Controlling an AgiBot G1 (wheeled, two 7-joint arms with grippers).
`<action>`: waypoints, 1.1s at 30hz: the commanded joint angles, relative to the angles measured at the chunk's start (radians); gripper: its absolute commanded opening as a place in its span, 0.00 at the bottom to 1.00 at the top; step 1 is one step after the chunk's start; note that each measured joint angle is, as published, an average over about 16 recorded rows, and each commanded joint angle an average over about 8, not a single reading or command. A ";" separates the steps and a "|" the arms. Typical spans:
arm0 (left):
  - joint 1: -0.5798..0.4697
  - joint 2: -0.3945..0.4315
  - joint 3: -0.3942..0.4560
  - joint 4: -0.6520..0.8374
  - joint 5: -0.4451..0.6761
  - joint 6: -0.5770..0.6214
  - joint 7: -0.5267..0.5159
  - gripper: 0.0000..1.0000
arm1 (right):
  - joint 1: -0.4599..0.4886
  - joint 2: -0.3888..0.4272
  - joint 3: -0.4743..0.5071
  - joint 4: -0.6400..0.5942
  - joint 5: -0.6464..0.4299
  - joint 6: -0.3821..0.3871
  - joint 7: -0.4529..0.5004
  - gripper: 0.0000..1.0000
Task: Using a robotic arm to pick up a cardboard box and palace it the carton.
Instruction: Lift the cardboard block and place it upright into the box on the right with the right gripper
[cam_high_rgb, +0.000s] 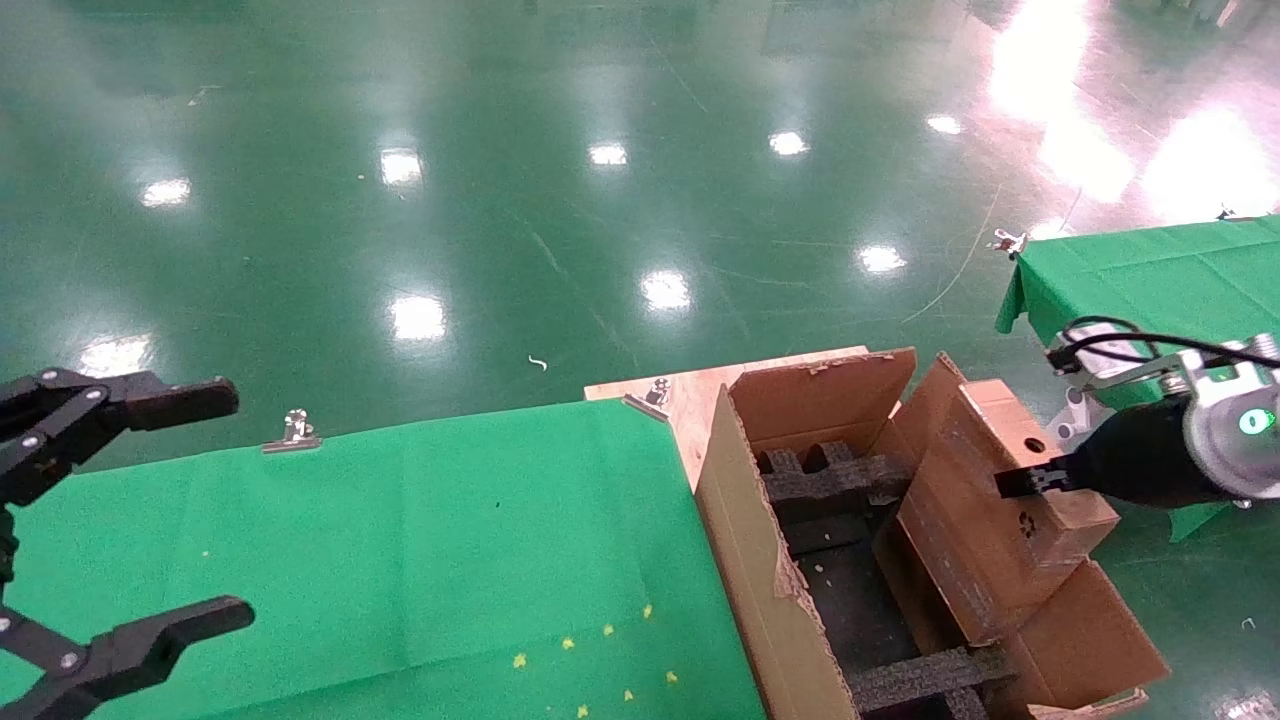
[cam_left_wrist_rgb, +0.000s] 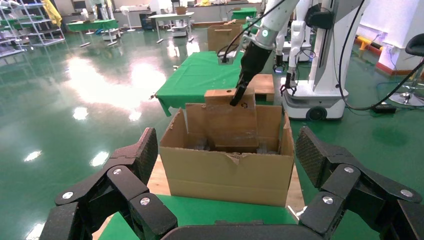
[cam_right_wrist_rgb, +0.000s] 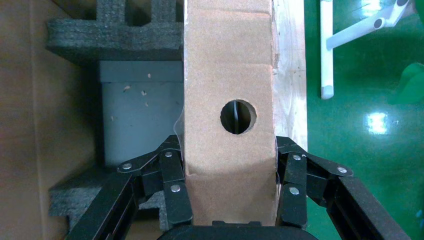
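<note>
The small brown cardboard box (cam_high_rgb: 985, 510) with a round hole (cam_right_wrist_rgb: 238, 116) in its narrow face is held tilted, only partly inside the large ragged carton (cam_high_rgb: 770, 590), against its right side. My right gripper (cam_high_rgb: 1020, 482) is shut on the box's upper end, one finger on each broad side (cam_right_wrist_rgb: 172, 187). The right arm, with its cyan ring, reaches in from the right. Black foam blocks (cam_high_rgb: 835, 480) lie in the carton beside and below the box. My left gripper (cam_high_rgb: 160, 510) is open and empty at the far left, above the green cloth. In the left wrist view the carton (cam_left_wrist_rgb: 227, 170) and box (cam_left_wrist_rgb: 230, 117) show ahead.
The carton stands on a wooden board (cam_high_rgb: 690, 395) at the end of a green-clothed table (cam_high_rgb: 400, 560) with metal clips (cam_high_rgb: 293, 432). A second green-clothed table (cam_high_rgb: 1150, 275) is at the right. Shiny green floor lies all round. Another robot base (cam_left_wrist_rgb: 320, 95) stands beyond the carton.
</note>
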 joint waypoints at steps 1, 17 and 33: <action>0.000 0.000 0.000 0.000 0.000 0.000 0.000 1.00 | -0.015 -0.009 -0.008 0.000 -0.013 0.014 0.023 0.00; 0.000 0.000 0.000 0.000 0.000 0.000 0.000 1.00 | -0.186 -0.064 -0.077 -0.009 -0.146 0.236 0.163 0.00; 0.000 0.000 0.000 0.000 0.000 0.000 0.000 1.00 | -0.300 -0.134 -0.119 -0.077 -0.199 0.350 0.228 0.00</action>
